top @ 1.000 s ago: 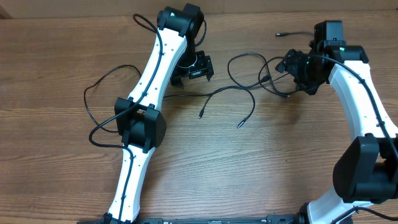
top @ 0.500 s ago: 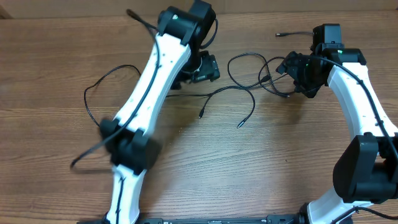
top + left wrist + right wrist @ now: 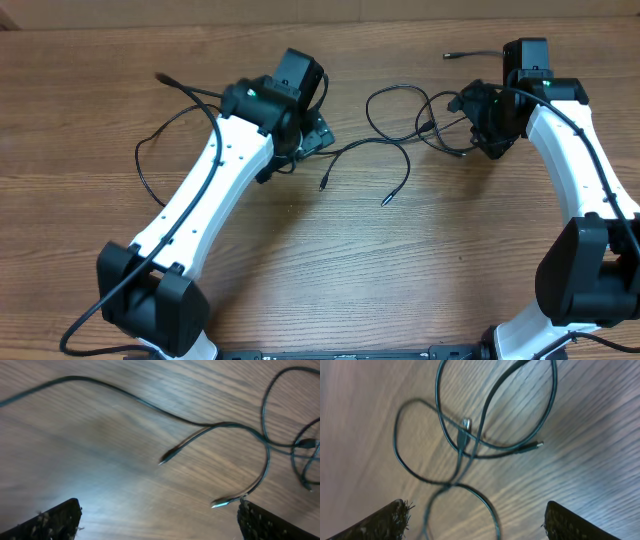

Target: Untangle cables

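Surface [image 3: 420, 280] wood-grain, smooth, matt, maybe laminate. Cables [image 3: 220, 424] black, slight sheen, probably rubbery. Left arm [image 3: 215, 180] white glossy plastic shell.

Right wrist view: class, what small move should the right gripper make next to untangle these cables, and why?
Probably lower the right gripper and close on the strand beside the small plug. Its fingers are wide apart with nothing gripped, and the cables cross in several loops just ahead of them, the plug lying at the crossing.
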Tool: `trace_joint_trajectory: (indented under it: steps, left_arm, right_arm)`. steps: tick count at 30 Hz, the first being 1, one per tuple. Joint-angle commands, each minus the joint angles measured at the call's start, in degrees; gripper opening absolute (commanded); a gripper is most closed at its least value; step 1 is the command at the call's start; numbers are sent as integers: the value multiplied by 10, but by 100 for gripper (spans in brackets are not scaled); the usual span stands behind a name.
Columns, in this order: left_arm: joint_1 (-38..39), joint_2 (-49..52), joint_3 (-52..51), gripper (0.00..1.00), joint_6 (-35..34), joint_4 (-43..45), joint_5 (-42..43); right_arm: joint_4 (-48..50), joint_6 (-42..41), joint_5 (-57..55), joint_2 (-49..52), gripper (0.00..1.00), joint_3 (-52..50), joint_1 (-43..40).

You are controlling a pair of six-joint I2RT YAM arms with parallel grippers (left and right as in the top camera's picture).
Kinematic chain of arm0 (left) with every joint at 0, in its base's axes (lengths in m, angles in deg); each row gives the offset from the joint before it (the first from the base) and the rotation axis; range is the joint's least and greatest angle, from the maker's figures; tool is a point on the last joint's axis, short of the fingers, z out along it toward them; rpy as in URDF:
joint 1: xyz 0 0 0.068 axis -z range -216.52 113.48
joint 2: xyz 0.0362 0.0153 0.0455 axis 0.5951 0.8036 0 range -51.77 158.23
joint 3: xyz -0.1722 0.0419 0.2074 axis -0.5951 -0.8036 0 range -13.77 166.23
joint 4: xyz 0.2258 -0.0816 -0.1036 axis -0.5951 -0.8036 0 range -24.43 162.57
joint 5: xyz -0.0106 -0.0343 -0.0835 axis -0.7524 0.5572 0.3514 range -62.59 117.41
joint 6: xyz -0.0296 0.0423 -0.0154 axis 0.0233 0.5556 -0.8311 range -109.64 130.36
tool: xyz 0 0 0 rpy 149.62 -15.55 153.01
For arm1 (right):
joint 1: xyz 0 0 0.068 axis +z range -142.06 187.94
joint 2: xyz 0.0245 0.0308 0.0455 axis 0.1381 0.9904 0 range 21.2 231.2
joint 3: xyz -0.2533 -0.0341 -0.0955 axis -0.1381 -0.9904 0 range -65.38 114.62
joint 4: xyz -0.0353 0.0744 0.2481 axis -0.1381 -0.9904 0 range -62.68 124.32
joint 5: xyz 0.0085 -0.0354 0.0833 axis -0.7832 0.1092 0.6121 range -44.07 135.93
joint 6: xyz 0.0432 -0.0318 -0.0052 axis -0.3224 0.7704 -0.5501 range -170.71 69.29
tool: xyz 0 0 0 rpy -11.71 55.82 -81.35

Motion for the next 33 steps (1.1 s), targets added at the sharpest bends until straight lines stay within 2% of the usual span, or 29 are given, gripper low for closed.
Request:
trace_joint_trajectory:
  steps: [1,5,17,20,22,23,25,30,33]
  left_arm:
    - [-4,24,-40,100,4,55,37]
    - [-7,56,-61,99,3,131,54]
    - [-26,166,-61,100,-80,191,52]
    - [-37,180,-61,98,-80,226,46]
    - [-44,186,-61,94,-80,247,35]
    - [-47,186,-61,90,-80,256,29]
    - [-53,186,-61,76,-79,271,21]
    - [-64,186,-61,4,-62,282,37]
    - [-69,185,-59,4,-44,280,58]
  right_arm:
    - [20,-56,-49,6,85,-2,0]
    - [38,-56,-84,7,86,-2,0]
    - [33,-52,-86,10,85,-2,0]
    - [24,-51,-86,10,86,-2,0]
    - [16,-51,-86,10,86,-2,0]
    - [12,-51,-86,10,86,-2,0]
    - [5,-51,-86,10,86,-2,0]
    - [3,-51,-86,10,86,-2,0]
    - [2,-51,-86,10,86,-2,0]
